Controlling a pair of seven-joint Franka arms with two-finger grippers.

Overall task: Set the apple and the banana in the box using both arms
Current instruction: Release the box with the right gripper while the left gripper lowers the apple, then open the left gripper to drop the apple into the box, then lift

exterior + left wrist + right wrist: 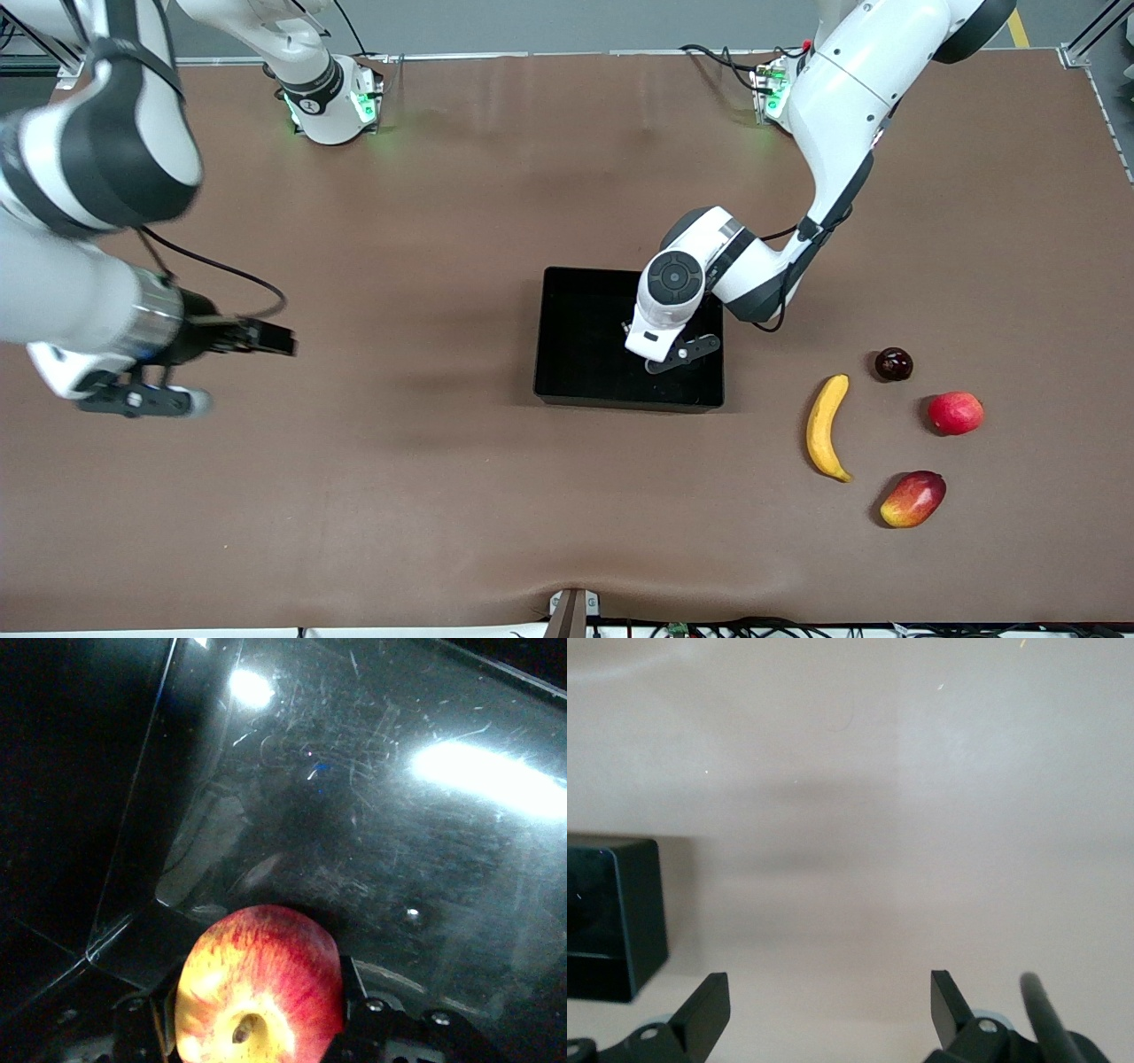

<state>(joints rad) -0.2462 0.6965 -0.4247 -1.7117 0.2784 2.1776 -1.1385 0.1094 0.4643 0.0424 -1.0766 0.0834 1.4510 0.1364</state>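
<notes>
The left claw [257, 1028] holds the apple [259, 988] clamped between its fingers, low inside the box [567, 292], over the 3 o'clock half of its floor. To do this well, lower until the apple nearly touches the floor, then part the fingers slowly so it does not roll. The banana [826, 427] lies on the bench [443, 514] at the box's 4 o'clock. The right claw [828, 1010] moves fast, spread wide and empty, over bare bench
</notes>
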